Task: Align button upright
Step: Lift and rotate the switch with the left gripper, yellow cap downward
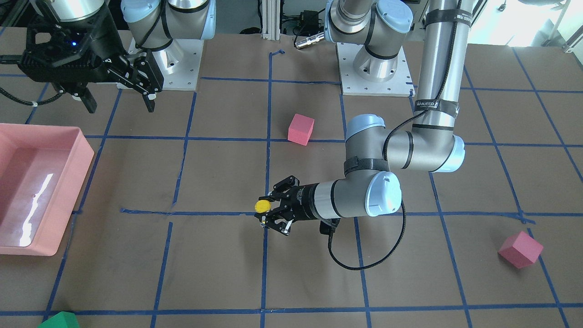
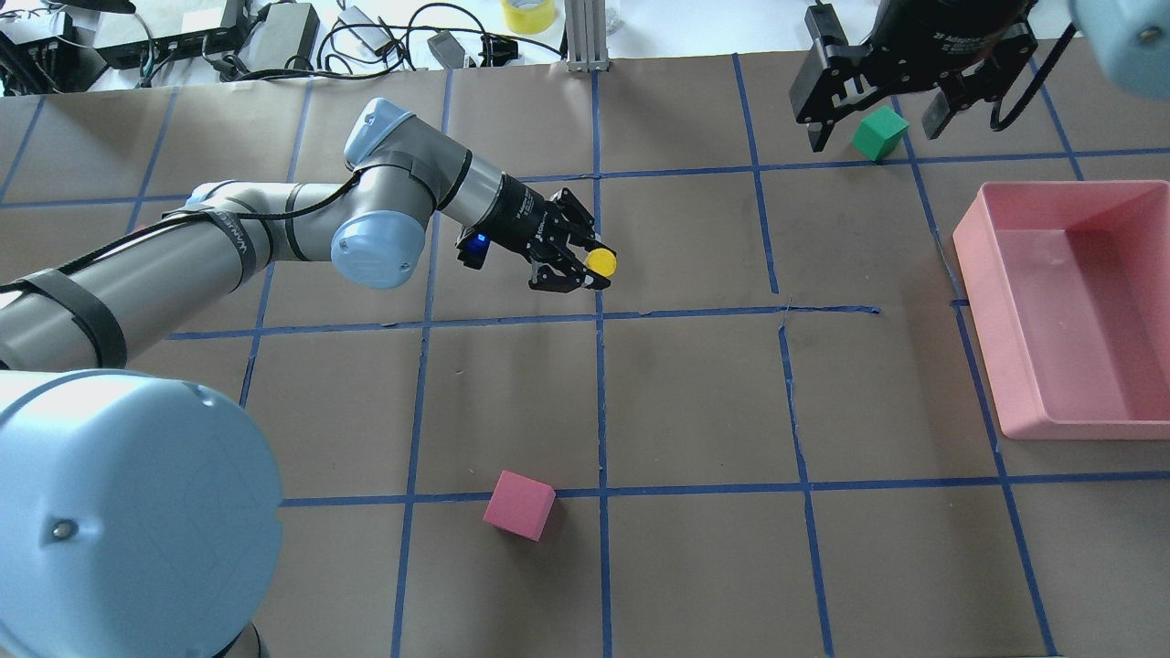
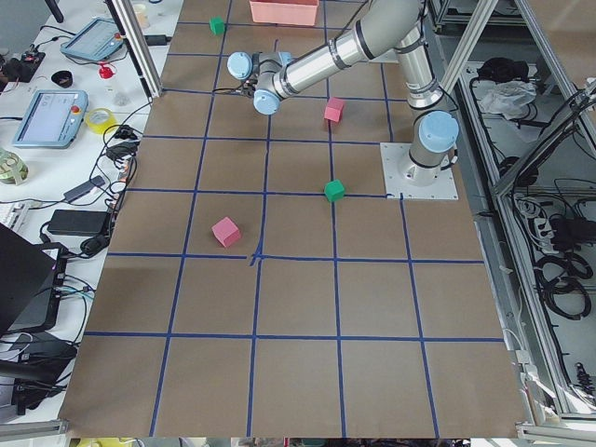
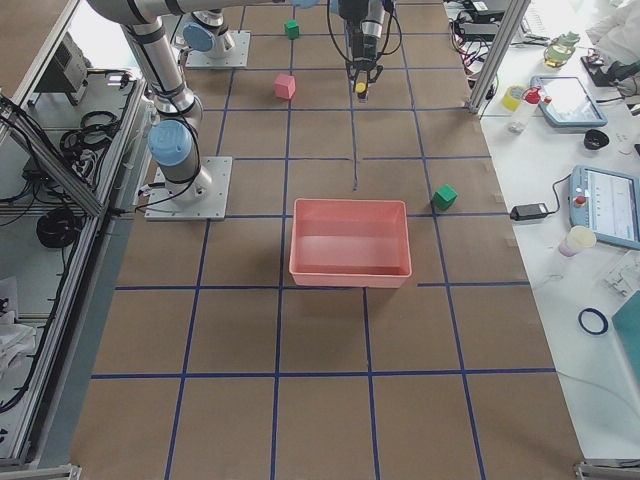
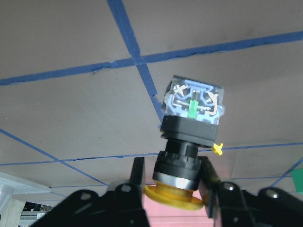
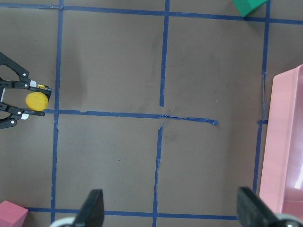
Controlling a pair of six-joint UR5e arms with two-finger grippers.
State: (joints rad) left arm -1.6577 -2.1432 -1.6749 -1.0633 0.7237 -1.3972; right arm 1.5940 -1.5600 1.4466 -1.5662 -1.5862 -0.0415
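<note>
Noting risks first.

**Front-facing view:** the button (image 1: 262, 206) sits between the fingers of the left end effector (image 1: 268, 214), well apart from the pink tray (image 1: 86, 155), with its yellow cap facing up.
- Judgement: the hold looks to be on the sides of the cap, so the body could swivel between the pads.
- Letting go while it leans, or before the base meets the bench (image 1: 218, 273), would likely tip it onto its side.
- Whether the base touches the bench cannot be told here.
- The right end effector (image 1: 120, 108) hangs near the tray's robot-side corner, spread wide with nothing in it.

**Overhead view:** the cap reads as a full round disc from above, so the button's axis is close to vertical. The left wrist slants downward. A green cube (image 2: 879, 132) sits beyond the tray's far corner. A pink cube (image 2: 519, 504) lies well apart from the tray.

**Left wrist view:** the fingers (image 5: 137, 175) are drawn in to a narrow gap and clamp the yellow cap by its sides. The silvery base juts out past the tips and leans slightly. Judgement: not square yet.

**Right wrist view:** its own fingers are far apart with only bench between them. The cap shows at the edge opposite the tray.

**Side views:** too small to judge the grasp.
</note>
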